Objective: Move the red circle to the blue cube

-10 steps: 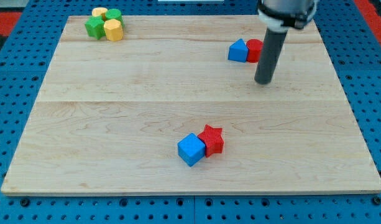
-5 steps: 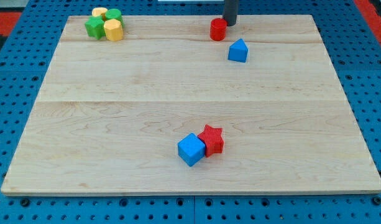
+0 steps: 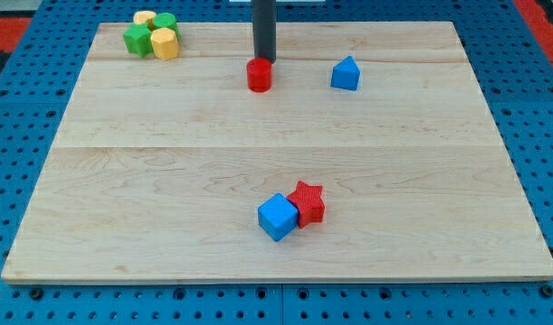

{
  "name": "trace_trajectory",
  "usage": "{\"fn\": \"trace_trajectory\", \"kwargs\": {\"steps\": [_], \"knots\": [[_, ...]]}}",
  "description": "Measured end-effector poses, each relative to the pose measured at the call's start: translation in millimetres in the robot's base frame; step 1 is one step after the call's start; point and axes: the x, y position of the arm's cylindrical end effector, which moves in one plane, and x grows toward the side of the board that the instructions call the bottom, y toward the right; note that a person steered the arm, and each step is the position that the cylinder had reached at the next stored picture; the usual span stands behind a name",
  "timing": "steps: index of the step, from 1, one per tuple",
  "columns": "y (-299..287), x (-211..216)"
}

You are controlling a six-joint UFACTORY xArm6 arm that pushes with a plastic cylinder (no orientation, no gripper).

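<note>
Where the straight dark rod comes down from the view's top edge, my tip sits at the 12 o'clock side of the small red circle block, touching it or just shy of it; the exact contact cannot be told. The arm carries no jaws at all, only this rod, so nothing is pinched or spread. The red circle block stands on the pale wooden board, in its upper half, a little toward the view's left of centre. At 3 o'clock from the red circle, near but apart, lies a blue block with a peaked, house-like top. The blue cube lies well apart from the red circle at about 6 o'clock, in the board's lower half, turned so a corner points toward the view's bottom. A red star-shaped block touches the blue cube at the cube's 2 o'clock side. Far off at 10 o'clock from the tip, in the board's top left corner, a tight cluster holds green blocks and yellow blocks, pressed together. Around the board runs a blue perforated table surface.
</note>
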Motion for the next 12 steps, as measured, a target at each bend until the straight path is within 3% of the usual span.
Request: {"fn": "trace_trajectory", "kwargs": {"steps": [4,8,12], "knots": [[-10.1,158.4],[-110.7,149.8],[-36.0,207.6]]}}
